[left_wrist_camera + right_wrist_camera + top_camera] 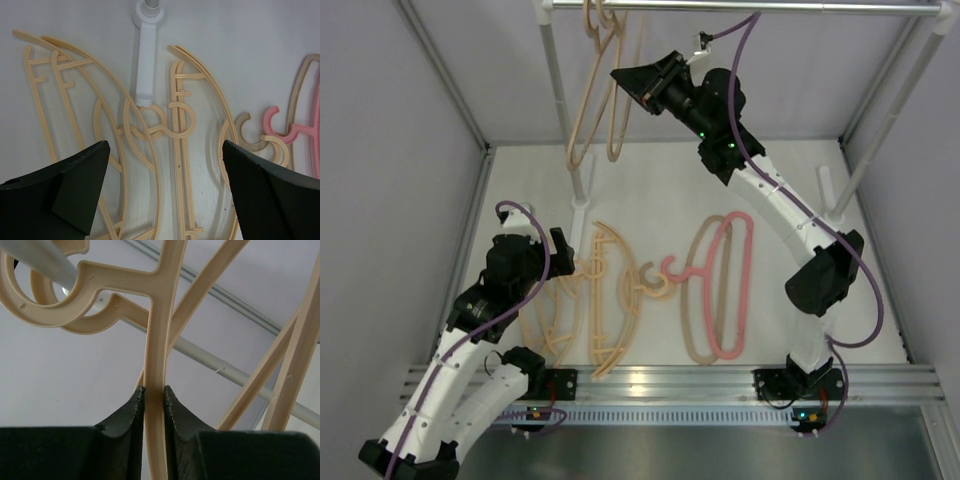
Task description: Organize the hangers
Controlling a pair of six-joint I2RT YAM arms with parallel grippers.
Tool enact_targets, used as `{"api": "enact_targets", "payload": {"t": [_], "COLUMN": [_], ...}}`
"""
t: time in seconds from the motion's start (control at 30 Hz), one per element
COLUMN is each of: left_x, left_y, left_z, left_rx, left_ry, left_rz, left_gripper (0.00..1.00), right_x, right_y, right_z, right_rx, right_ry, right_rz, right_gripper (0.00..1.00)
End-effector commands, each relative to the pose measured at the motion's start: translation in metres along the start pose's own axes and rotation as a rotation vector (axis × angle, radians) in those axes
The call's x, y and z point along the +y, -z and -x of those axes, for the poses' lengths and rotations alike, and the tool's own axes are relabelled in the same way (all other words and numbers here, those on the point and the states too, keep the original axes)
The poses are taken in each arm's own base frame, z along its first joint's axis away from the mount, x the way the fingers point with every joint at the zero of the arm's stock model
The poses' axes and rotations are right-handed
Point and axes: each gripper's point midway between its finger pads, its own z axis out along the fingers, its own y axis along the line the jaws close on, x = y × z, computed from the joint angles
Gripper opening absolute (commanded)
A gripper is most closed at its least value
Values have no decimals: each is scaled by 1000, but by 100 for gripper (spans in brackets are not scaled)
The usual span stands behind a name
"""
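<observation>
Two beige hangers hang by their hooks from the metal rail (750, 8) at the back left. My right gripper (625, 80) is shut on the shoulder of one hanging beige hanger (161, 325), its hook round the rail (47, 259); the second hanging hanger (588, 100) is just behind. On the table lie peach-tan crossbar hangers (610, 310), a pink hanger (735, 290) and a beige one (698, 300) under it. My left gripper (565, 265) hovers open and empty over the peach-tan hangers (185, 150), which lie between its fingers (75, 185).
The rack's white foot (147, 60) and pole (560, 110) stand just beyond the left gripper, touching the hangers' hooks. A second pole (880, 130) stands at the right. Walls close in both sides; a metal frame (670, 380) runs along the near edge.
</observation>
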Motion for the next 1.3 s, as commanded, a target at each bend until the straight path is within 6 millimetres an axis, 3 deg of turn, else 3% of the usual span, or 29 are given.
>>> {"api": "enact_targets", "payload": {"t": [0.0,0.27,0.47,0.7,0.93,1.13,1.27], "left_x": [-4,-4,-4,-4,-4,-5,-5], "left_y": [-1,0,0,0,-1,-1,-1], "left_z": [9,9,9,10,9,9,9], "left_rx": [-33,-37,-38,-39,-37,-33,-33], "left_ry": [14,15,15,16,16,15,14], "left_rz": [-14,-13,-14,-12,-13,-15,-15], "left_gripper": [98,98,98,98,98,98,98], "right_x": [24,6,6,12,22,30,31], "right_y": [-6,-15,-13,-6,5,22,44], "right_z": [8,-5,-9,-7,-3,0,3], "right_rx": [-33,-7,0,-3,-10,-22,-28], "right_ry": [-3,-31,-25,2,39,85,136], "right_rz": [62,40,35,36,34,20,-41], "right_gripper": [0,0,0,20,49,53,56]}}
